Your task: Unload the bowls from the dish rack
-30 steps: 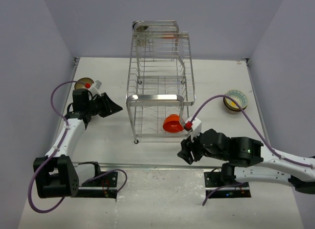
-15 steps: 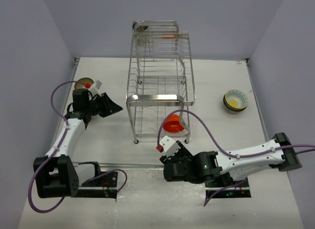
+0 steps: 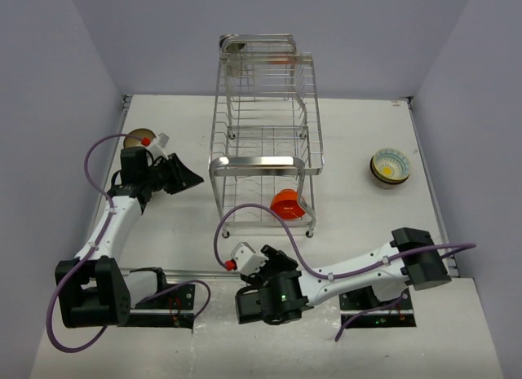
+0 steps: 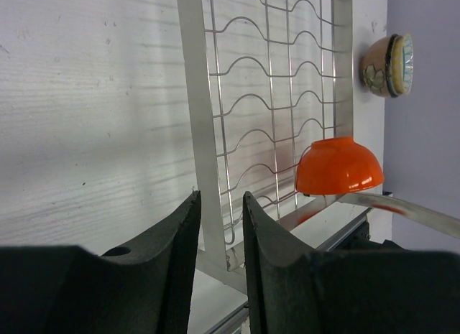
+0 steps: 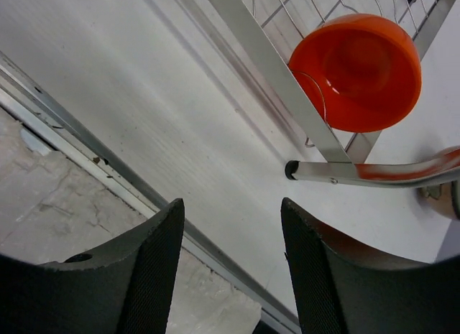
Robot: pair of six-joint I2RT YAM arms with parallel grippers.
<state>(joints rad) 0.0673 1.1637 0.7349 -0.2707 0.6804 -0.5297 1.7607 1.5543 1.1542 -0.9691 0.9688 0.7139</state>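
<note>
The tall chrome wire dish rack (image 3: 265, 143) stands ahead of both grippers. Its glossy orange-red bowl (image 5: 356, 68) sits tipped on edge in the lower front corner, hollow facing the right gripper (image 5: 230, 205), beyond its widely spread, empty fingers. The left gripper (image 4: 221, 197) has its fingers narrowly parted, holding nothing. Since a second ago the right arm has swung left, back to the table (image 3: 163, 232) edge; the left has stayed.

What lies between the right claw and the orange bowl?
Right wrist view: from the right claw, bare table, then the dish rack's frame bar before the orange bowl.
</note>
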